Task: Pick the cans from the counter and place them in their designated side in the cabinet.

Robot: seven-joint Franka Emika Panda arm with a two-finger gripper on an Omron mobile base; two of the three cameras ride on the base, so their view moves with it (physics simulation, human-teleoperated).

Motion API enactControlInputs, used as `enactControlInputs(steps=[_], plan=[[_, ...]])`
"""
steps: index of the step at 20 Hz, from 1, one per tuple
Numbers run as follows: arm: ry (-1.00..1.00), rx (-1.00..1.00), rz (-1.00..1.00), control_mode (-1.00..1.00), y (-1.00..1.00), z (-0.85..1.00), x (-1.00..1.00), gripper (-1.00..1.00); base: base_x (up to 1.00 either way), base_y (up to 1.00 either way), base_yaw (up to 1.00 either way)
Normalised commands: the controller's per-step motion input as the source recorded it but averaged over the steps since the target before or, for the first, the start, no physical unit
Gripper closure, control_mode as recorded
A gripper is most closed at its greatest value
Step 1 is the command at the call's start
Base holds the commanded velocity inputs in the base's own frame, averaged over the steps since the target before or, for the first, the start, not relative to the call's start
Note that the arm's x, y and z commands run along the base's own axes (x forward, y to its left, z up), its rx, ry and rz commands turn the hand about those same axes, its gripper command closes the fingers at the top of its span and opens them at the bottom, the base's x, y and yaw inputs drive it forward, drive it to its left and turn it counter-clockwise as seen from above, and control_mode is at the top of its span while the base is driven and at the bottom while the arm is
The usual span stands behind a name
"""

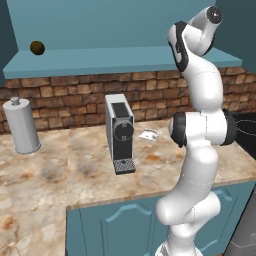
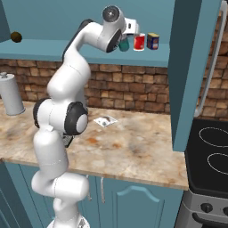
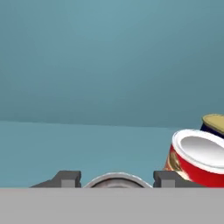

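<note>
Teal can [image 2: 124, 43] sits up on the cabinet [image 2: 147, 55] shelf board, just left of the red can [image 2: 139, 42], which itself stands beside a dark blue can with an orange label [image 2: 153, 41]. In the right base view the arm reaches high with the pincer [image 2: 126, 39] at the teal can; in the hand view the two dark finger tips [image 3: 70, 178] stand either side of a silver rim (the teal can's top, by my reading), so the pincer looks closed on that can, narrow about its body. Whether its base is already down on the shelf board I cannot tell; the wrist hides it. The red can looks placed, upright. The surface [image 1: 45, 175] below carries a coffee machine [image 1: 120, 132], a grey canister [image 1: 21, 125] and a small packet [image 1: 149, 134], no cans to be seen there. A dark round object [image 1: 37, 47] lies far left on the shelf. Step in hand, as I judge it: setting the teal can down. Do it well by lowering straight until the base bears flat, keeping clear of the red can close by, then opening the fingers evenly and drawing back along the approach line so neither finger clips a neighbour.
</note>
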Motion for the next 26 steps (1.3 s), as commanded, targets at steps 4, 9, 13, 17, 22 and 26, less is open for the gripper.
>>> enactControlInputs(steps=[4, 9, 13, 17, 22, 26], plan=[[0.05, 0.00, 0.00, -1.00, -0.02, -0.25, 0.29, 1.00, 0.00, 0.00, 0.00], [0.04, 0.00, 0.00, -1.00, -0.01, -0.29, 0.23, 1.00, 0.00, 0.00, 0.00], [0.01, 0.00, 0.00, -1.00, -0.01, -0.25, 0.14, -1.00, 0.00, 0.00, 0.00], [-0.01, 0.00, 0.00, -1.00, -0.07, -0.11, 0.21, -1.00, 0.00, 0.00, 0.00], [-0.04, 0.00, 0.00, -1.00, -0.02, -0.03, 0.31, -1.00, 0.00, 0.00, 0.00], [-0.05, 0.00, 0.00, -1.00, -0.02, 0.00, 0.35, -1.00, 0.00, 0.00, 0.00]])
